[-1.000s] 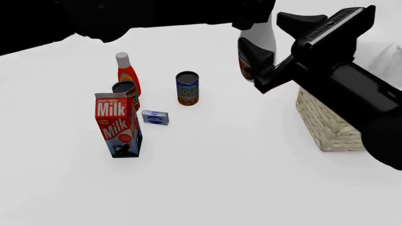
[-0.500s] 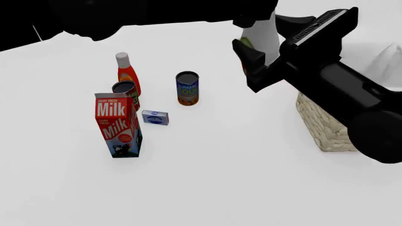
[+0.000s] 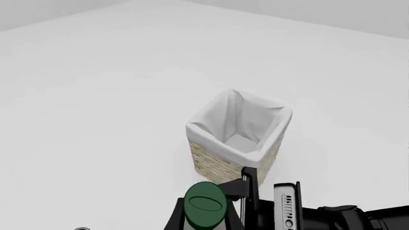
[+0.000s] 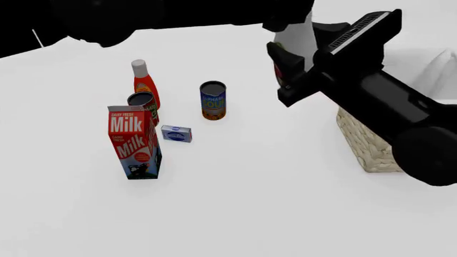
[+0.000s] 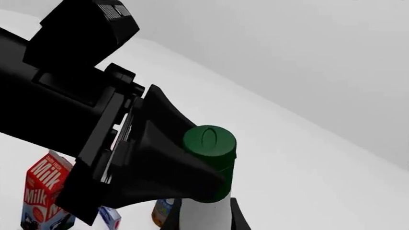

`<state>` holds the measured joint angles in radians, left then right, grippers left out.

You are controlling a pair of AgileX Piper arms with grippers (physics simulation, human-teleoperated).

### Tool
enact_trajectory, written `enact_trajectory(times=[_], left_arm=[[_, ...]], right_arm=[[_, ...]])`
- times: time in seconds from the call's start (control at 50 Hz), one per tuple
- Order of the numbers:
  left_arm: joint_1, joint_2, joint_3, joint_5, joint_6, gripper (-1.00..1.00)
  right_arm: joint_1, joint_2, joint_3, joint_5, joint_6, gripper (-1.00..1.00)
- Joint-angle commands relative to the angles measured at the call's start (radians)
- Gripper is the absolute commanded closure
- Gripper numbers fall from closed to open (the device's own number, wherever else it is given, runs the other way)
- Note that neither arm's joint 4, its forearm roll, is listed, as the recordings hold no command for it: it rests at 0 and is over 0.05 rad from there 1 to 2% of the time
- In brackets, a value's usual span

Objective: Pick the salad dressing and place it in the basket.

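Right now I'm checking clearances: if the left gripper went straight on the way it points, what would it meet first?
Probably the salad dressing, which sits right at its fingertips in the left wrist view. Depth is unclear.

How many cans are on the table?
2. A blue soup can stands mid-table, and a dark-topped can sits between the orange-red bottle and the milk carton. The arms could hide more.

In the front view the right gripper [image 4: 289, 64] covers most of the salad dressing [image 4: 298, 37]; its label barely shows. The basket [image 4: 367, 144] at three o'clock is mostly hidden by the arm. The left gripper's state cannot be told.
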<state>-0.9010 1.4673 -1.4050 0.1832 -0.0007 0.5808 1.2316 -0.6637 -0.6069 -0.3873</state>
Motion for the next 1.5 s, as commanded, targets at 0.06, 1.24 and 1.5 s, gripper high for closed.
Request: enact_trajectory(times=[0.06, 1.24, 1.5], left_arm=[[-0.030, -0.035, -0.002, 0.005, 0.019, -1.00], [0.594, -1.017, 0.864, -0.389, 0.012, -1.00], [0.748, -1.173, 1.270, -0.560, -0.004, -1.00]], right_arm=[[0.004, 0.008, 0.001, 0.005, 0.011, 1.00], [-0.026, -0.157, 0.050, 0.032, 0.055, 1.00], [-0.021, -0.224, 0.041, 0.072, 0.059, 1.00]])
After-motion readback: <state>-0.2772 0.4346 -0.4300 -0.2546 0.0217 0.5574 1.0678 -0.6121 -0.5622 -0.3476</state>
